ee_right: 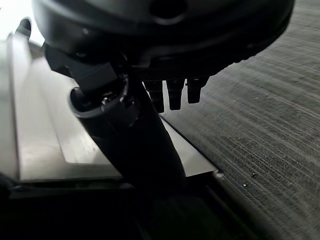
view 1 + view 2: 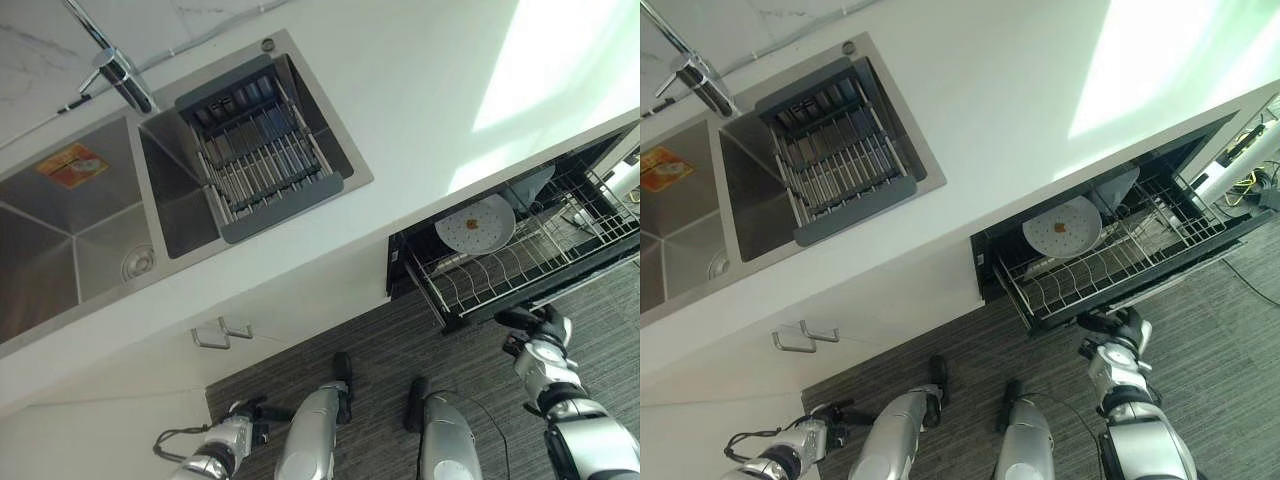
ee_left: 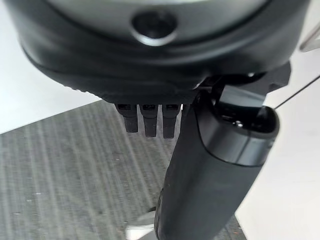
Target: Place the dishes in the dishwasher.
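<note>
The dishwasher's pull-out wire rack point(image 2: 500, 275) stands open below the white counter. A white round plate point(image 2: 476, 224) stands on edge in it, and a grey bowl point(image 2: 528, 186) leans just behind the plate. My right hand point(image 2: 533, 324) hangs right at the rack's dark front edge with relaxed fingers point(image 1: 174, 95) and nothing in them. The front panel's pale strip point(image 1: 45, 150) shows just past its thumb. My left hand point(image 2: 252, 410) is low over the carpet by the cabinet front, its fingers point(image 3: 150, 120) straight and holding nothing.
A steel double sink point(image 2: 70, 240) is set in the counter point(image 2: 430, 90), with a dark dish drainer point(image 2: 262, 150) across its right basin and a tap point(image 2: 120, 75) behind. A cabinet handle point(image 2: 222, 332) juts out below the sink. Grey carpet point(image 2: 380, 340) covers the floor.
</note>
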{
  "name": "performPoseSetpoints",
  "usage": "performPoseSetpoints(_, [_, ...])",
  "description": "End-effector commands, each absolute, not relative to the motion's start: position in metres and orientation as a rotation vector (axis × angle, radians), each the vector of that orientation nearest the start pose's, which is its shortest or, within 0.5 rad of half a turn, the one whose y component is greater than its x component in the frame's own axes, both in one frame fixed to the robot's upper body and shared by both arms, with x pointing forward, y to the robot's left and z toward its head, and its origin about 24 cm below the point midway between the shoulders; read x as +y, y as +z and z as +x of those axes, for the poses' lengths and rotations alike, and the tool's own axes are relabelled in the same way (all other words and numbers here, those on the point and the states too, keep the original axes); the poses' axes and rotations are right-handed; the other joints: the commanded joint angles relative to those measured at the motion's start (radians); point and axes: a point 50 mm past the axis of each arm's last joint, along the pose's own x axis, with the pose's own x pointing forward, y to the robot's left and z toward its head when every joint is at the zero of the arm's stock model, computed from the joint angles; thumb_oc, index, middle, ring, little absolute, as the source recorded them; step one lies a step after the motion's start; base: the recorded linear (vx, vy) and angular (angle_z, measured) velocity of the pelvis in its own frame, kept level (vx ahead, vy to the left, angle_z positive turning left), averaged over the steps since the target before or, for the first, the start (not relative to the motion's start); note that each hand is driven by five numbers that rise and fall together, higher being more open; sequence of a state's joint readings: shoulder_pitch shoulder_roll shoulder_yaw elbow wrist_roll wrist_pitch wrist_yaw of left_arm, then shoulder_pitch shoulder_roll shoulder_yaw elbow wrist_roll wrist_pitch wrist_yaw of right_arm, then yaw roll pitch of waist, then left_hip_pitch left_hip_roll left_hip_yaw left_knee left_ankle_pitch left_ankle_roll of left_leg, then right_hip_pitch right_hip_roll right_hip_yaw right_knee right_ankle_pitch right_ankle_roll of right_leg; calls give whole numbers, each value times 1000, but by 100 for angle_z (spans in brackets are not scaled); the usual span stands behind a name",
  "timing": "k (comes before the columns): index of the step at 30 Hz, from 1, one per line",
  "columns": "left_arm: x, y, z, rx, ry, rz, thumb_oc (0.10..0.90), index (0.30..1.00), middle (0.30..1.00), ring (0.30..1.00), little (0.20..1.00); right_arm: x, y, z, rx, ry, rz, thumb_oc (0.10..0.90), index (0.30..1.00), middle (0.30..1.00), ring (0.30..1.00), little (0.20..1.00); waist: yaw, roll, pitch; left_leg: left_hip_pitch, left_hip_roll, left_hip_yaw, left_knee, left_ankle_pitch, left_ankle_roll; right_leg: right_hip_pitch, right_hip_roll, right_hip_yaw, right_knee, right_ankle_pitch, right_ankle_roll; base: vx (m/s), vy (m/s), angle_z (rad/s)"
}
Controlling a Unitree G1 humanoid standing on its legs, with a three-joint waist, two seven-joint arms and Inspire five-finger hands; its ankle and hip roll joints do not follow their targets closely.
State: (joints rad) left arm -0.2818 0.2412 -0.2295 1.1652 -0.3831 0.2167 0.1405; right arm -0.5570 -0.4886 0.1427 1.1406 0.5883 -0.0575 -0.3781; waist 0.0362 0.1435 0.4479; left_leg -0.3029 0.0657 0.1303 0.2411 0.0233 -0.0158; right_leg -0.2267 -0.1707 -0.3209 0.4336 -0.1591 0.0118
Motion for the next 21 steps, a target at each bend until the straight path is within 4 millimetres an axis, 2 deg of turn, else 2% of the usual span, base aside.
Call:
performPoseSetpoints(1, [236, -134, 173, 1173, 287, 151, 800, 900, 900, 900, 900, -312, 48, 330, 244, -619, -114, 800, 900, 900, 900, 900, 17, -12, -53, 35, -4, -20, 59, -116, -12, 77, 36, -3, -57, -39, 17, 37, 49, 9])
performPoseSetpoints(3, [239, -133, 173, 1173, 286, 163, 800, 900, 900, 900, 900, -310, 65, 340, 196, -596, -133, 800, 900, 900, 900, 900, 24, -16, -47, 30, -6, -22, 59, -118, -9, 70, 37, -2, -63, -32, 21, 35, 41, 9])
performPoseSetpoints(5, [242, -131, 174, 1168, 288, 173, 800, 900, 900, 900, 900, -305, 93, 355, 114, -550, -175, 800, 900, 900, 900, 900, 35, -23, -40, 23, -9, -24, 59, -122, -2, 64, 39, 2, -83, -14, 31, 74, 58, 18])
performPoseSetpoints(9, [245, -131, 174, 1167, 289, 178, 800, 900, 900, 900, 900, -296, 122, 368, 23, -498, -234, 800, 900, 900, 900, 900, 55, -41, -37, 16, -14, -26, 59, -126, 7, 63, 39, 1, -125, 18, 47, 110, 37, 16])
performPoseSetpoints(13, [251, -129, 175, 1154, 293, 179, 800, 900, 900, 900, 900, -292, 159, 380, -79, -486, -309, 800, 900, 900, 900, 900, 91, -70, -33, 5, -27, -35, 59, -127, 20, 44, 29, 7, -134, 39, 64, 132, 6, 9])
performPoseSetpoints(14, [255, -126, 176, 1138, 305, 184, 800, 900, 900, 900, 900, -289, 175, 384, -122, -490, -330, 800, 900, 900, 900, 900, 111, -86, -28, -3, -32, -38, 59, -126, 24, 35, 22, 5, -134, 48, 74, 113, -28, 4])
performPoseSetpoints(16, [257, -125, 178, 1133, 317, 181, 800, 900, 900, 900, 900, -287, 182, 385, -140, -490, -339, 800, 900, 900, 900, 900, 118, -95, -27, -7, -33, -39, 59, -126, 26, 31, 20, 5, -134, 51, 77, 77, -45, 6])
performPoseSetpoints(18, [266, -121, 180, 1124, 344, 170, 800, 900, 900, 900, 900, -281, 205, 391, -199, -490, -360, 800, 900, 900, 900, 900, 147, -125, -22, -23, -38, -48, 59, -125, 28, 22, 15, -2, -134, 57, 86, 76, -125, 21])
performPoseSetpoints(19, [267, -121, 178, 1153, 363, 111, 800, 900, 900, 900, 900, -277, 214, 393, -227, -494, -348, 800, 900, 900, 900, 900, 160, -136, -19, -30, -38, -51, 59, -123, 28, 20, 12, -10, -134, 59, 91, 51, -141, 29])
performPoseSetpoints(21, [267, -122, 175, 1166, 366, 68, 800, 900, 900, 900, 900, -275, 224, 395, -260, -503, -347, 800, 900, 900, 900, 900, 174, -145, -19, -37, -39, -54, 59, -123, 26, 19, 7, -20, -134, 58, 95, 12, -93, 14])
